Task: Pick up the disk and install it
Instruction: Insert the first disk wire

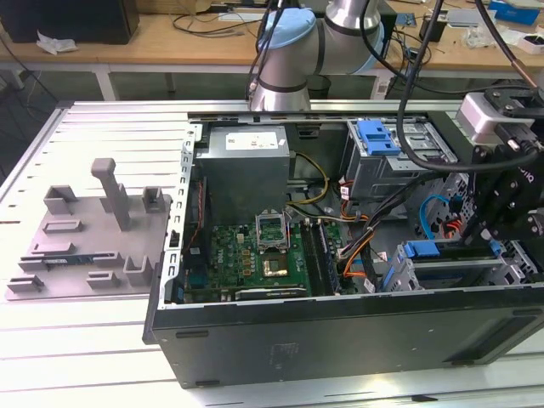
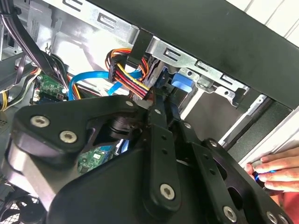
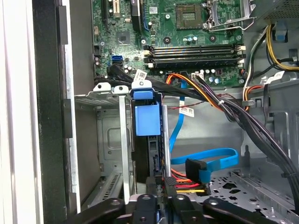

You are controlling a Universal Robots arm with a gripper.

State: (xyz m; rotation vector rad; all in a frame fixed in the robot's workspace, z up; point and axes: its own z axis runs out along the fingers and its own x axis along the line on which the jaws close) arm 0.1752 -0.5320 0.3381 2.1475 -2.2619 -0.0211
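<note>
On the exterior view's left a grey fixture (image 1: 93, 229) sits on the slatted worktop (image 1: 76, 340), out of the way of the work. Next to it the case (image 1: 340, 340) lies on its side with the panel off, presumably so the arm can reach in from above. The board (image 1: 263, 255) takes the middle of the frame. Further right, at the lower right of that view, the disk (image 1: 427, 250) stands on edge in the cage (image 1: 501, 272), its blue caddy end facing the board. In the first wrist view the disk (image 3: 147, 119) sits centre frame between the cage's metal rails, which would guide it home, and it looks most of the way into its slot. An orange-and-black cable bundle (image 3: 205, 95) crosses just beside it. The gripper (image 3: 161, 186) comes in low at centre frame, lined up with the disk's length. The fingers (image 2: 159, 126) look drawn close together onto the disk's thin rear edge, as far as I can judge, clamped rather than spread. At the lower right of the second wrist view a person's hand (image 2: 275, 170) holds a small object beyond the case.
</note>
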